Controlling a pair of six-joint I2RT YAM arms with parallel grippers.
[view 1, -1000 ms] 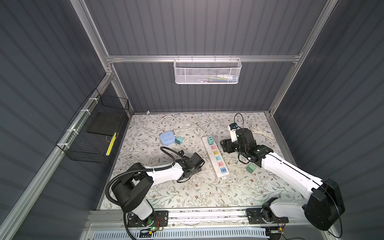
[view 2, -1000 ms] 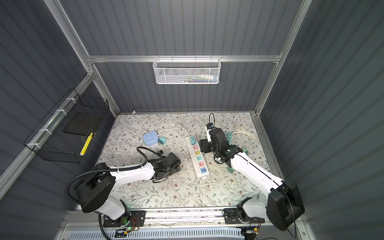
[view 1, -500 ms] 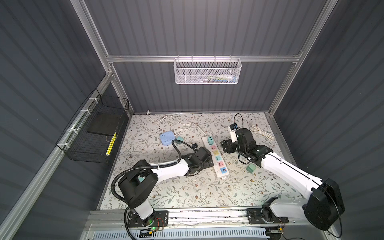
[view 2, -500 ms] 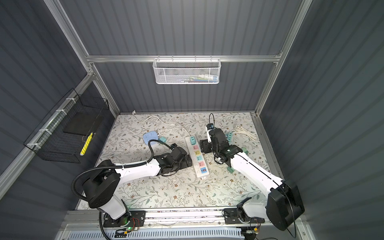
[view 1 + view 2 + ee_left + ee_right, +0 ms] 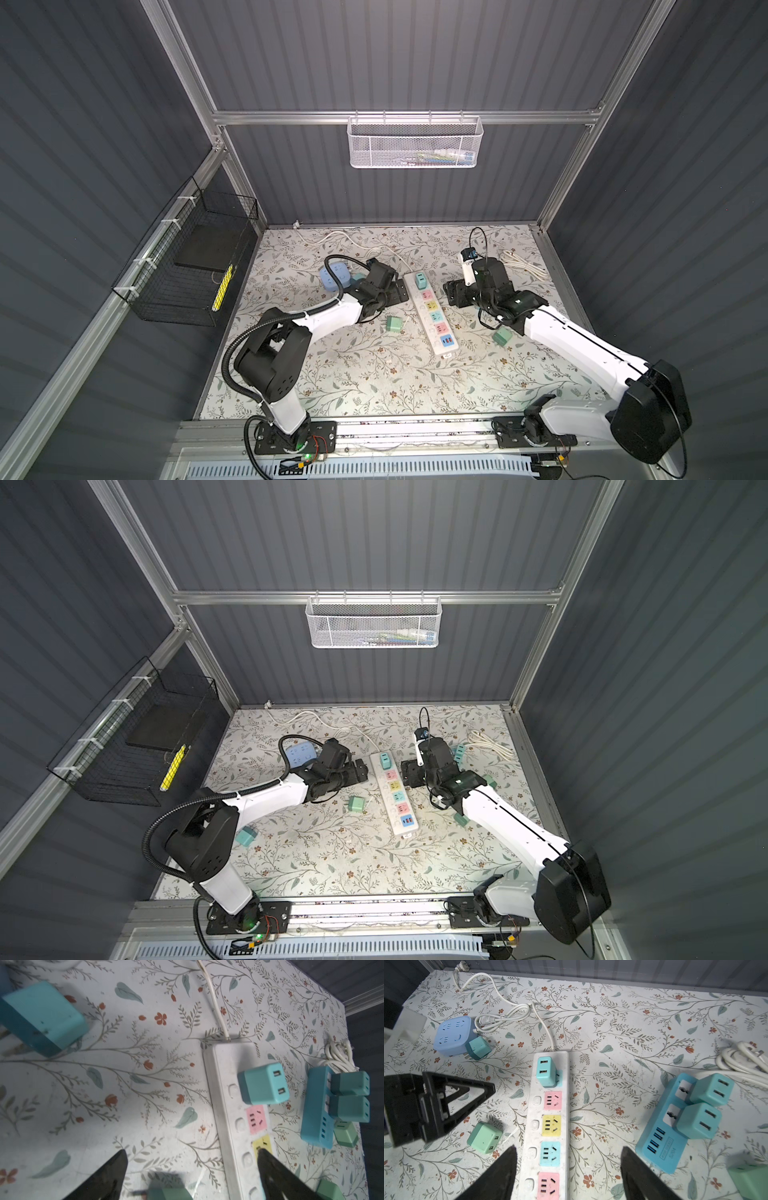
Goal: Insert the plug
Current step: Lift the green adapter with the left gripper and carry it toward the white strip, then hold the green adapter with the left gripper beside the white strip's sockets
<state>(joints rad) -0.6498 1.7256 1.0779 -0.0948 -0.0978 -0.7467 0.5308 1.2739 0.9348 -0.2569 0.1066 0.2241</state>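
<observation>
Top views, both: left gripper (image 5: 398,289) sits left of centre, jaws wide apart, empty. The loose green plug (image 5: 393,324) lies just below it, beside the power strip (image 5: 432,318) mid-frame. Looks light, hard, slick plastic, so I'd pinch its flat sides, prongs clear. The right gripper (image 5: 452,293), right of centre, is spread too, holding nothing.

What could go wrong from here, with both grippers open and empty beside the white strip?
The left gripper has one finger right at the power strip by its yellow socket; moving sideways could shove the strip. The green plug beside it lies on its side, prongs pointing sideways, so a grab may leave it misaligned with the sockets.
</observation>
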